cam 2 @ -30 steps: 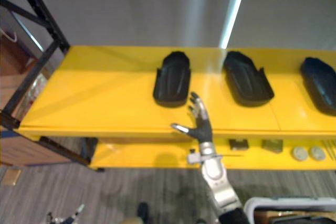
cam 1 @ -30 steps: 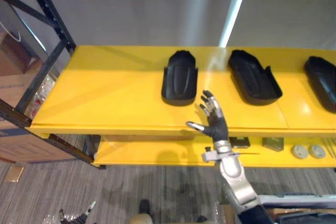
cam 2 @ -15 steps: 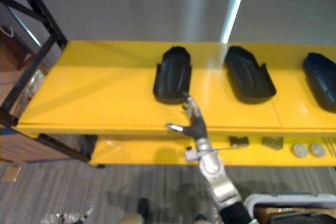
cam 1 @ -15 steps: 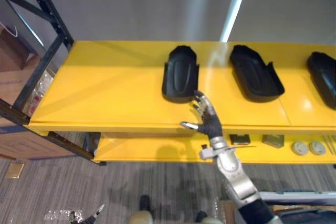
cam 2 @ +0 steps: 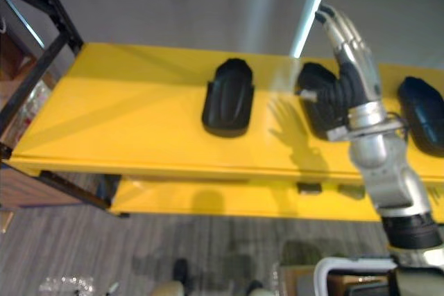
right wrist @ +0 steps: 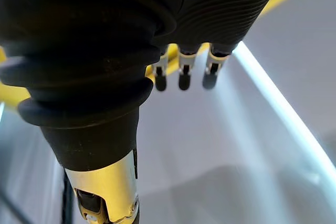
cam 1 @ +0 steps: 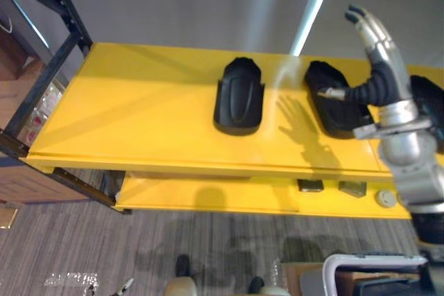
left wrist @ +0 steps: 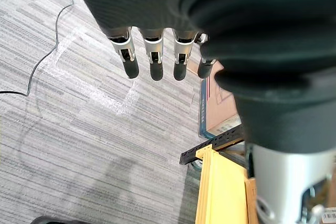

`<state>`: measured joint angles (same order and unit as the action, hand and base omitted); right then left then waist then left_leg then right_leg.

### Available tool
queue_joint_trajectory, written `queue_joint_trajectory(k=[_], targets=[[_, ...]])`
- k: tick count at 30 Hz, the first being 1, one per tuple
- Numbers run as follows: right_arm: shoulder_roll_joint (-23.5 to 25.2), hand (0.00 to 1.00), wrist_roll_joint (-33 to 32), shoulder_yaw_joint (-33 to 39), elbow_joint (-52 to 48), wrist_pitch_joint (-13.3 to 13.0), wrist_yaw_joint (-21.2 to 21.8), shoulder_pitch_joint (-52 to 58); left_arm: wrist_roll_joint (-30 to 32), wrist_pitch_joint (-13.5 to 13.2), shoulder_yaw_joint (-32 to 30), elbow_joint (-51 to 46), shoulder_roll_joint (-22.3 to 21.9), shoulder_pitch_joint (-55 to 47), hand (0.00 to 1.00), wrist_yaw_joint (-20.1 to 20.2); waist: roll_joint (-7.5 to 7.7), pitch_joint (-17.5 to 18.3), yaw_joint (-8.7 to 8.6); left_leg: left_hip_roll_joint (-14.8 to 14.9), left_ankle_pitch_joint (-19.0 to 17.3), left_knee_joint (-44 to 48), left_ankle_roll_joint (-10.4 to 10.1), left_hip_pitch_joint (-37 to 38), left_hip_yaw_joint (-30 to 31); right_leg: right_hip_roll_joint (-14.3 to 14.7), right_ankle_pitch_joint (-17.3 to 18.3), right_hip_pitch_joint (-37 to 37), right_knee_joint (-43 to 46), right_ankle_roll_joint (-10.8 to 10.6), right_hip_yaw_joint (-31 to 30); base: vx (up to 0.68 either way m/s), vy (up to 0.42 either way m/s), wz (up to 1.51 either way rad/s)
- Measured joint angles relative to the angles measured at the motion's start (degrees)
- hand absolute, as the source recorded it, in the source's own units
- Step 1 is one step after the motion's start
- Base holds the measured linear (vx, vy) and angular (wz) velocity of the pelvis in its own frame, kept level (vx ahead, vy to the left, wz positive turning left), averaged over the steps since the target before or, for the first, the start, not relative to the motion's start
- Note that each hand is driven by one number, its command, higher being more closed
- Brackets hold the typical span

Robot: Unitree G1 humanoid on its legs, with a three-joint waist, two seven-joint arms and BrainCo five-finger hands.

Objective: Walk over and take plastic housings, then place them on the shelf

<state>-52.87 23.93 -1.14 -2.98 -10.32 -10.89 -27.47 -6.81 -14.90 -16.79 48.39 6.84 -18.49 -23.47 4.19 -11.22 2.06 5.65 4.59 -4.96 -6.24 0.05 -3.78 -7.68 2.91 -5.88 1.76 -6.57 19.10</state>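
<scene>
Three black plastic housings lie on the yellow shelf (cam 1: 139, 116): one near the middle (cam 1: 239, 96), a second (cam 1: 331, 102) partly behind my right hand, and a third (cam 2: 423, 114) at the right edge. My right hand (cam 1: 374, 67) is raised high above the shelf in front of the second housing, fingers straight and holding nothing. In the right wrist view the right hand's fingers (right wrist: 181, 72) point at the grey wall. My left hand (left wrist: 152, 56) hangs over the carpet, fingers relaxed and empty.
A black rack post (cam 1: 59, 12) stands at the shelf's left end. A lower yellow shelf (cam 1: 208, 195) holds small parts (cam 1: 310, 185). A cardboard box (left wrist: 215, 106) sits on the grey carpet beside the rack. A white container rim (cam 1: 368, 261) shows at the lower right.
My right hand has risen from the shelf's front edge, below the middle housing, up and to the right, in front of the second housing. The camera has shifted a little.
</scene>
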Motion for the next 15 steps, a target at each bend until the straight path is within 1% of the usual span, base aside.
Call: queue_joint_trajectory(k=[2, 3, 6, 8, 11, 13, 14, 15], targets=[[-2.2, 0.00, 2.0, -2.0, 3.9, -0.9, 0.0, -3.3, 0.0, 0.1, 0.5, 0.0, 0.5, 0.0, 0.00, 0.2, 0.61, 0.4, 0.16, 0.1, 0.0, 0.0, 0.0, -0.1, 0.0, 0.1, 0.0, 0.1, 0.0, 0.1, 0.0, 0.00, 0.000, 0.00], [-3.6, 0.00, 3.8, -4.1, 6.2, -1.7, 0.0, -5.4, 0.0, 0.3, 1.8, 0.0, 1.5, 0.0, 0.00, 0.4, 1.09, 0.5, 0.34, 0.2, 0.1, 0.0, -0.1, -0.2, 0.0, 0.2, -0.1, 0.3, 0.0, 0.1, 0.0, 0.00, 0.000, 0.00], [-4.8, 0.00, 5.0, -7.4, 8.7, -3.7, 0.2, -7.8, -0.1, 0.6, 2.1, 0.0, 2.7, 0.2, 0.00, 1.3, 1.94, 1.0, 0.62, 0.4, 0.4, 0.0, -0.2, -0.7, 0.0, 0.4, -0.2, 0.8, 0.0, 0.4, -0.1, -0.02, -0.012, 0.00], [-5.8, 0.00, 6.8, -9.8, 9.8, -6.3, 1.4, -8.5, -0.1, 0.8, 2.7, 0.0, 3.4, 0.6, 0.00, 1.6, 2.43, 1.1, 1.09, 0.6, 0.7, -0.1, -0.2, -1.2, 0.2, 0.6, -0.4, 1.1, 0.0, 0.6, 0.1, -0.03, -0.018, 0.03], [-6.2, 0.00, 9.1, -12.3, 11.7, -8.4, 2.3, -9.8, -0.1, 1.2, 4.3, -0.1, 3.9, 0.7, 0.00, 2.1, 2.46, 1.1, 1.61, 0.6, 0.9, -0.1, -0.2, -1.2, 0.5, 0.7, -0.5, 1.0, -0.1, 0.7, 0.3, -0.03, -0.010, 0.03], [-7.2, 0.00, 10.4, -14.1, 13.0, -9.2, 2.6, -10.0, -0.1, 1.5, 4.4, -0.1, 3.9, 0.9, 0.00, 2.3, 2.46, 1.1, 2.04, 0.6, 1.1, -0.1, -0.2, -1.4, 0.9, 0.7, -0.5, 0.8, -0.2, 0.7, 0.8, -0.03, -0.012, 0.11], [-7.6, 0.00, 11.0, -14.7, 13.6, -9.6, 2.9, -10.1, -0.1, 1.8, 4.5, -0.1, 3.9, 1.1, 0.00, 2.4, 2.47, 1.1, 2.21, 0.6, 1.2, -0.1, -0.2, -1.5, 1.2, 0.7, -0.5, 0.8, -0.2, 0.7, 1.1, -0.03, -0.017, 0.15], [-7.6, 0.00, 11.1, -15.5, 14.5, -10.0, 3.5, -10.6, -0.1, 2.8, 4.5, -0.1, 3.9, 1.4, 0.00, 2.4, 2.48, 1.1, 2.39, 0.7, 1.4, -0.1, -0.2, -1.9, 1.6, 0.8, -0.5, 0.9, -0.3, 0.8, 1.3, -0.04, -0.020, 0.12]])
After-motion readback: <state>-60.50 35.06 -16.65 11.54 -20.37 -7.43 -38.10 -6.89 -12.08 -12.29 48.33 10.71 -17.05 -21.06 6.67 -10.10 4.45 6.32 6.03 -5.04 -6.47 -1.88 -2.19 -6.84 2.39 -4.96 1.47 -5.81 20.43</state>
